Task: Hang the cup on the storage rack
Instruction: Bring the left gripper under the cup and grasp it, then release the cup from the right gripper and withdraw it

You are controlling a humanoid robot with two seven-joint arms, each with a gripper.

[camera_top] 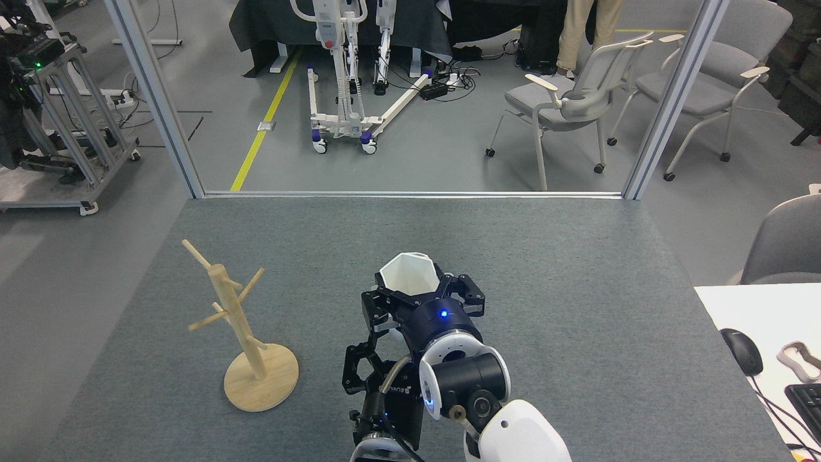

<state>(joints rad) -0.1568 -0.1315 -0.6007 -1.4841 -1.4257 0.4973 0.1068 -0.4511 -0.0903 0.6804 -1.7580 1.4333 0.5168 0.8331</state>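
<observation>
Standing upright, cup (409,277) opens upward.

- One view only, from the robot's own head, faced forward and tilted down.
- The grey table (577,269) filled the lower half, close beneath the camera.
- Both arms entered from the bottom edge, very near the lens.
- Beyond the table's far edge the view reached across the room floor (436,154) to distant chairs (571,102).

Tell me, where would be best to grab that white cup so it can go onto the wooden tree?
Probably high on the cup's faceted wall, coming from the near side, as the right end effector appears to do. That leaves the hexagonal rim free to turn toward the storage rack's angled pegs at its left.
</observation>
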